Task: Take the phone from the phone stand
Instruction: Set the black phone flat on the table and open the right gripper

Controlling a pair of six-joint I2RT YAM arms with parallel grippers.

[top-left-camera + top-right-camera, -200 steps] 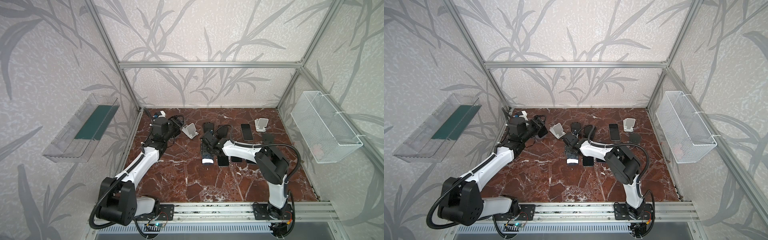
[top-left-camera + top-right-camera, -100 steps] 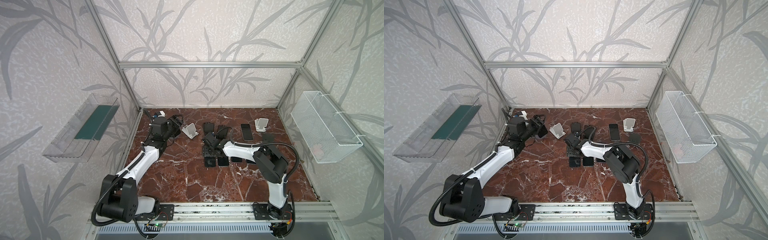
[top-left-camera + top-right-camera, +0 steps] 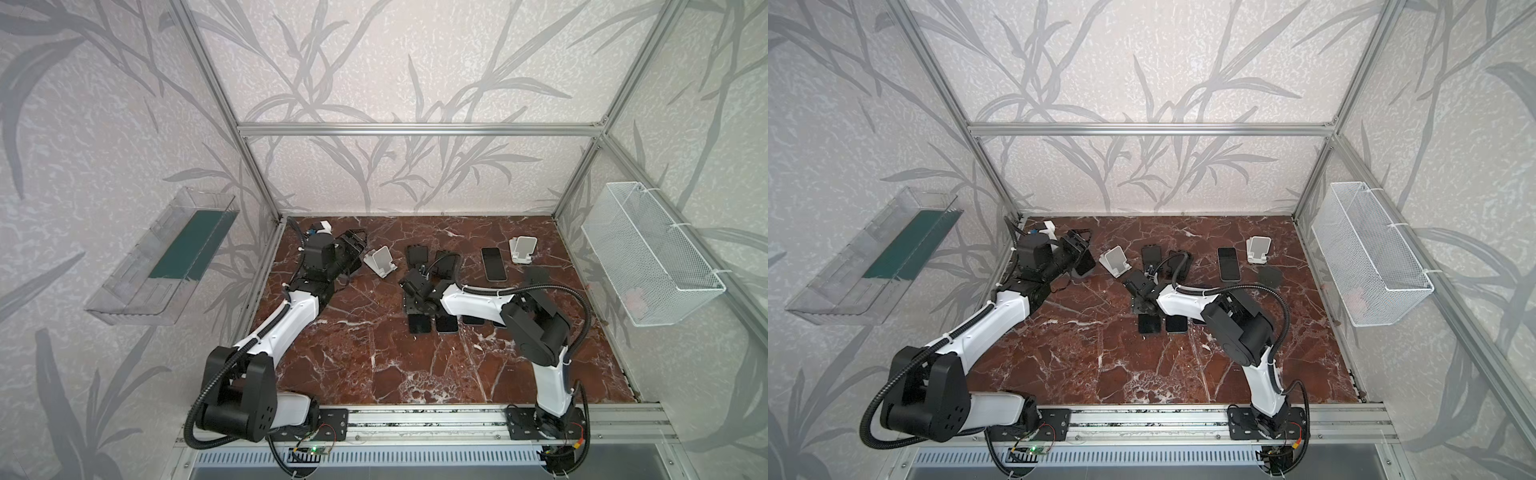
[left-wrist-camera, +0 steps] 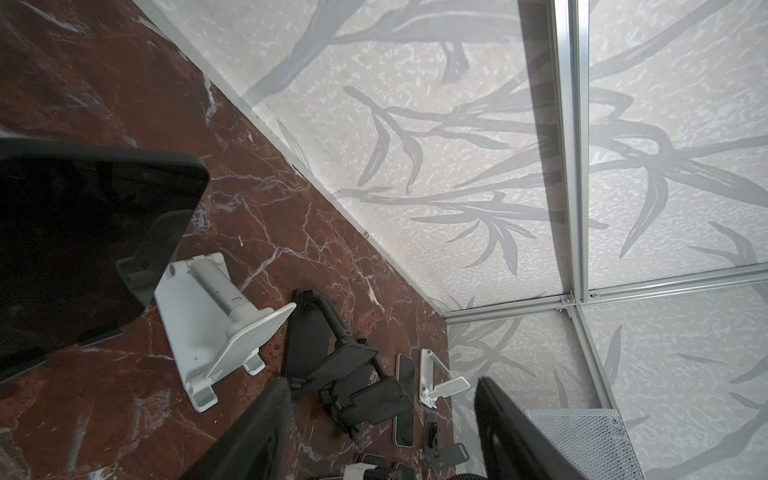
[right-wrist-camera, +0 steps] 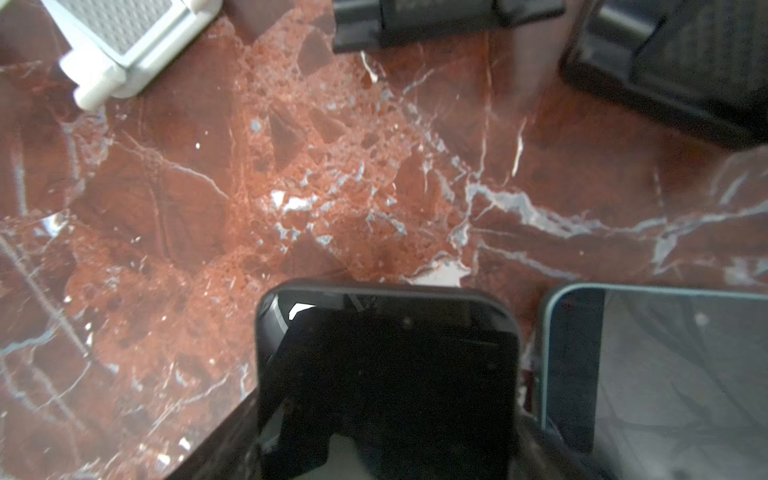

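Note:
A dark phone [image 4: 83,249] stands tilted at the back left, shown in both top views [image 3: 353,261]. The phone stand that carries it is hidden behind it and the arm. My left gripper [image 4: 382,386] hangs right beside this phone, open, with nothing between its fingers. A second black phone [image 5: 386,365] lies flat mid-table [image 3: 418,325]. My right gripper [image 3: 415,309] sits low over its far end. Blurred dark fingers [image 5: 224,449] flank its edges, and the view does not show whether they press on it.
A light-edged phone [image 5: 665,374] lies right beside the flat one. A white stand [image 3: 380,266], black stands [image 3: 417,254], another phone [image 3: 493,264] and a second white stand [image 3: 523,248] crowd the back. A wire basket [image 3: 648,257] hangs on the right wall and a clear shelf [image 3: 166,257] on the left.
My right gripper has sunk a little toward the table, and the phone under it, bright-screened a second ago, now lies dark and flat beside the other phone. The left arm barely moved.

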